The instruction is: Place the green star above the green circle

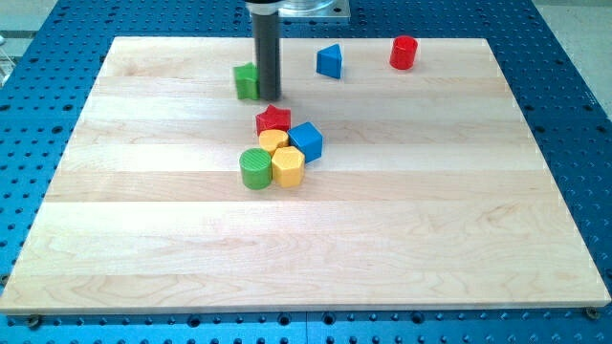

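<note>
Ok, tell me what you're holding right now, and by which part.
Nothing held: my tip only pushes, and it sits against the right side of the green star.

Straight dark grey rod (267,53), round and smooth, matte. Silvery metal mount (304,9) above, at the view's top edge. Blunt tip (269,98), same dark colour.

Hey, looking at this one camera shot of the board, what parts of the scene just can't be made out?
- Green star: its right side is hidden behind my rod, so its shape is unclear in the camera view.
- My tip: whether it touches the green star cannot be told.
- Yellow block: partly covered by the yellow hexagon, wedged between red star and blue cube; shape unclear.
- Arm above the rod: cut off by the view's top.
</note>
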Controlling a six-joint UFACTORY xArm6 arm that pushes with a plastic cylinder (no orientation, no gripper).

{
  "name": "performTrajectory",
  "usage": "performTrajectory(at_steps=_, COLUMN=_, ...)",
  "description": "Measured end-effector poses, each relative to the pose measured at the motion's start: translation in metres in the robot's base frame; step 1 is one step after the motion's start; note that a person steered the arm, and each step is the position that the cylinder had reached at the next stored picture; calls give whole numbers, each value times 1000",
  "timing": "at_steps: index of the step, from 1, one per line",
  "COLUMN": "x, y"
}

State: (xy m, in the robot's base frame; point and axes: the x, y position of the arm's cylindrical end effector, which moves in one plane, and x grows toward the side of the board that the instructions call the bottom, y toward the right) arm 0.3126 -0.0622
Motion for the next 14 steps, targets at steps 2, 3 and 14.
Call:
performTrajectory(at_steps=2, x=-33, y=-29)
performTrajectory(at_steps=3, x=8, y=-37)
performTrajectory(at_steps=14, x=146, y=-87)
